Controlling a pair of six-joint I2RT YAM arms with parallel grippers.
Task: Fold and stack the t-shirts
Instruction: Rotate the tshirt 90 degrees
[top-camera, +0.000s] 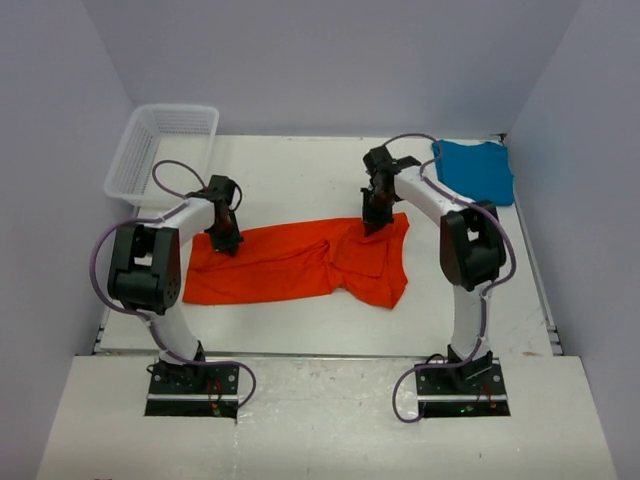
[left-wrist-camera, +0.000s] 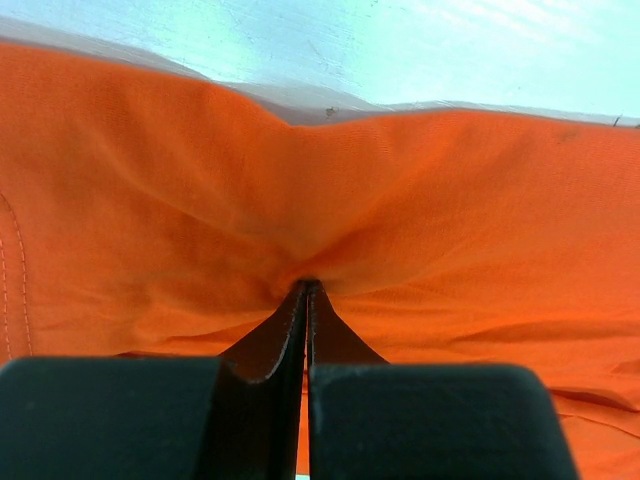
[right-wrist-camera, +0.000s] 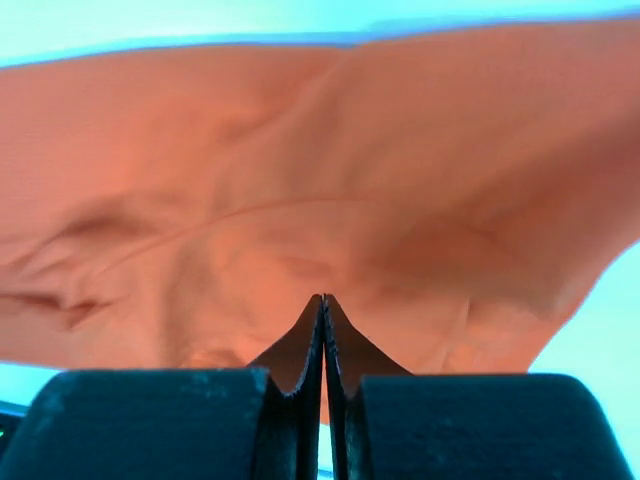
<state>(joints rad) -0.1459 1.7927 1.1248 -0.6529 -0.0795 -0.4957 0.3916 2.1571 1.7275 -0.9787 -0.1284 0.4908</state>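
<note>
One grip, one shirt. Left gripper (left-wrist-camera: 306, 288): jaws pressed together, pinching a fold of the orange-red t-shirt (top-camera: 290, 265) at its far edge, left end. Right gripper (right-wrist-camera: 322, 300): shut but empty, moving above the right end. Shirt spread wrinkled mid-table (top-camera: 300, 170). Teal-blue t-shirt (top-camera: 476, 170) lies in the far right corner, well apart. White mesh basket (top-camera: 160, 150) far left.

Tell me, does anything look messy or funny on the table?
Nothing is spilled or broken. The orange-red t-shirt lies crumpled and crooked in the middle, pinched by the left end effector. The teal-blue t-shirt sits apart in the far right corner.
</note>
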